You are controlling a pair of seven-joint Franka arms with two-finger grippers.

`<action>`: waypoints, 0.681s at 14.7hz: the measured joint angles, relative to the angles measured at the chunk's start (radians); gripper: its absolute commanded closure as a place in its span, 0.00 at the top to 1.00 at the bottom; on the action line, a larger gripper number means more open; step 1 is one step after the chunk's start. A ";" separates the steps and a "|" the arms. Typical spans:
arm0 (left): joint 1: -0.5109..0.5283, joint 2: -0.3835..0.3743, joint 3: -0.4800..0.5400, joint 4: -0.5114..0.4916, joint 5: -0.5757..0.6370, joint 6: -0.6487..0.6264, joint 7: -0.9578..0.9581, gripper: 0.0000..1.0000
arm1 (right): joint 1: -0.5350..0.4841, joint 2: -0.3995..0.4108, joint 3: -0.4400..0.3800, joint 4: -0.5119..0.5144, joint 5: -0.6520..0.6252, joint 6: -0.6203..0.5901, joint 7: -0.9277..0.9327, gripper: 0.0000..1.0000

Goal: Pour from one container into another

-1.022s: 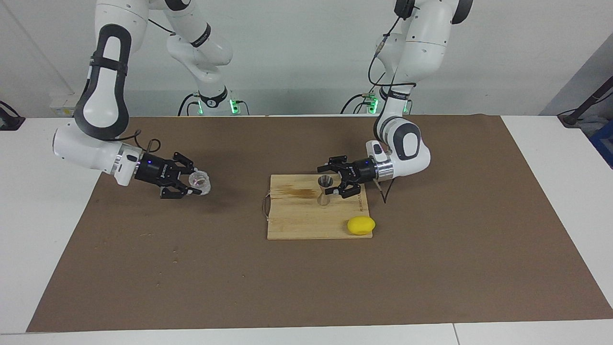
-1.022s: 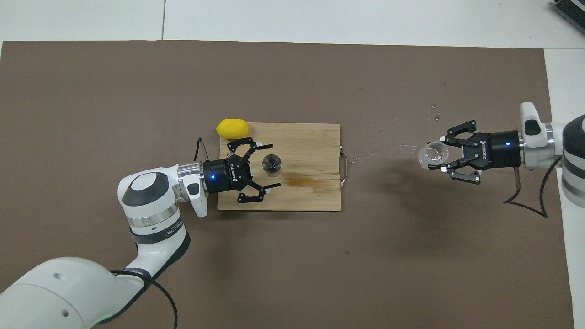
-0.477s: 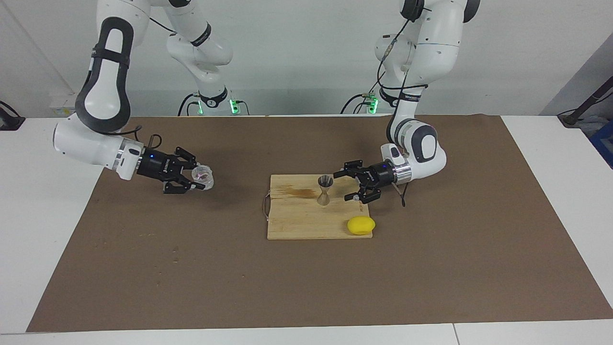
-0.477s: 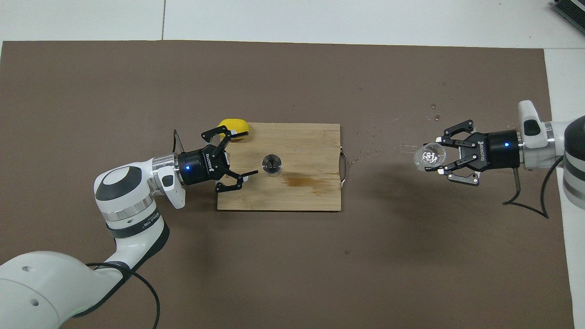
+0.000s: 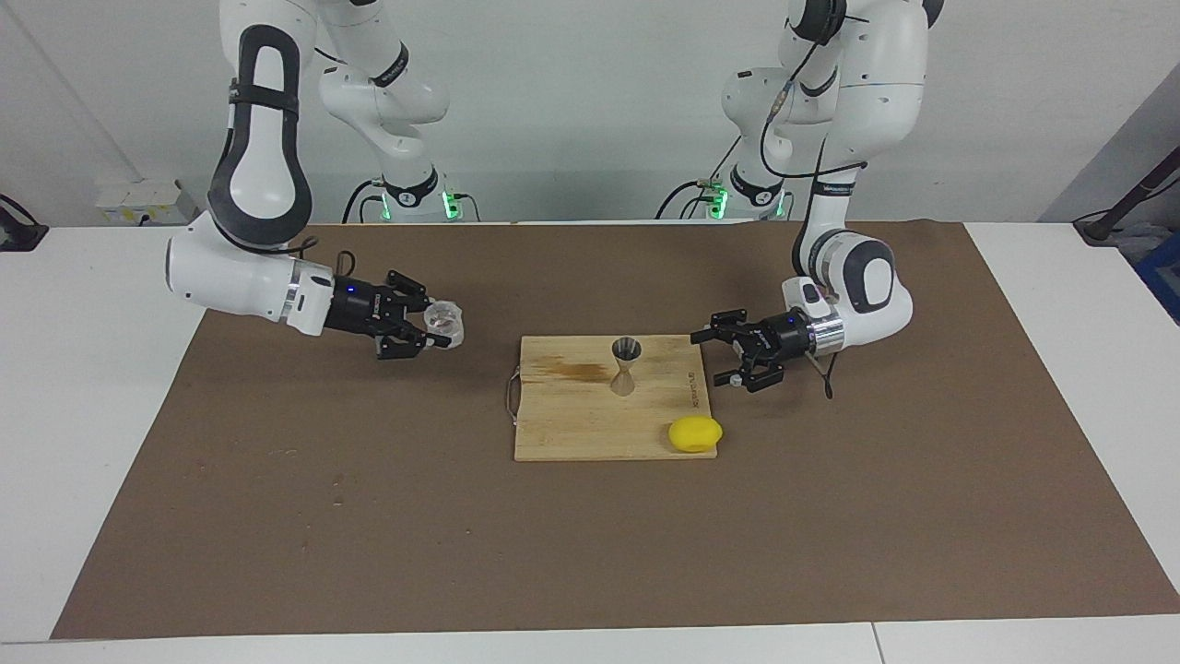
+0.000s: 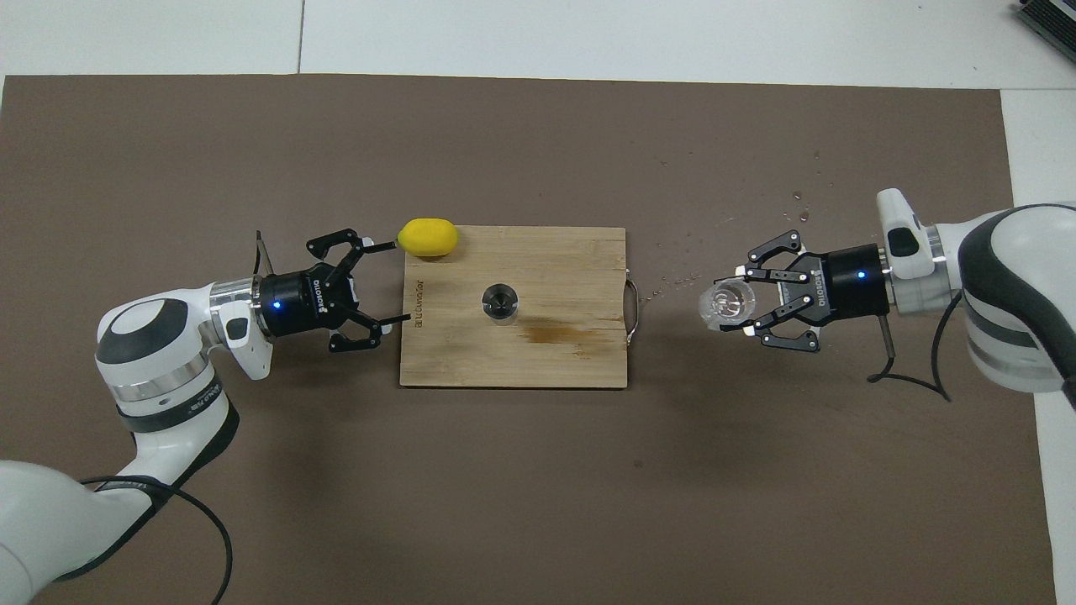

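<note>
Lemon [image 5: 695, 433] beside jigger [image 5: 627, 366]

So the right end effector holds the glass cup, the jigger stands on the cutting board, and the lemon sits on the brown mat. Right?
Not quite: the facing view shows the lemon resting on the cutting board, at its corner. The right end effector does hold the glass cup, and the jigger stands on the board.

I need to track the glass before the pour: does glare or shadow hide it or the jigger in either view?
Facing view: the small clear glass cup in the right gripper glints but reads faintly against the brown mat. Overhead view: its rim shows clearly; the silver hourglass jigger on the wooden board looks dark, with only soft shadows.
</note>
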 measured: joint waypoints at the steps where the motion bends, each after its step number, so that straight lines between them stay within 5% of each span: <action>1: 0.028 -0.004 0.000 0.000 0.040 -0.011 -0.005 1.00 | 0.022 -0.003 0.000 0.000 0.002 0.016 0.003 0.00; 10: 0.273 -0.049 0.006 0.066 0.464 -0.118 -0.142 1.00 | 0.186 -0.024 -0.002 0.012 0.003 0.181 0.197 0.00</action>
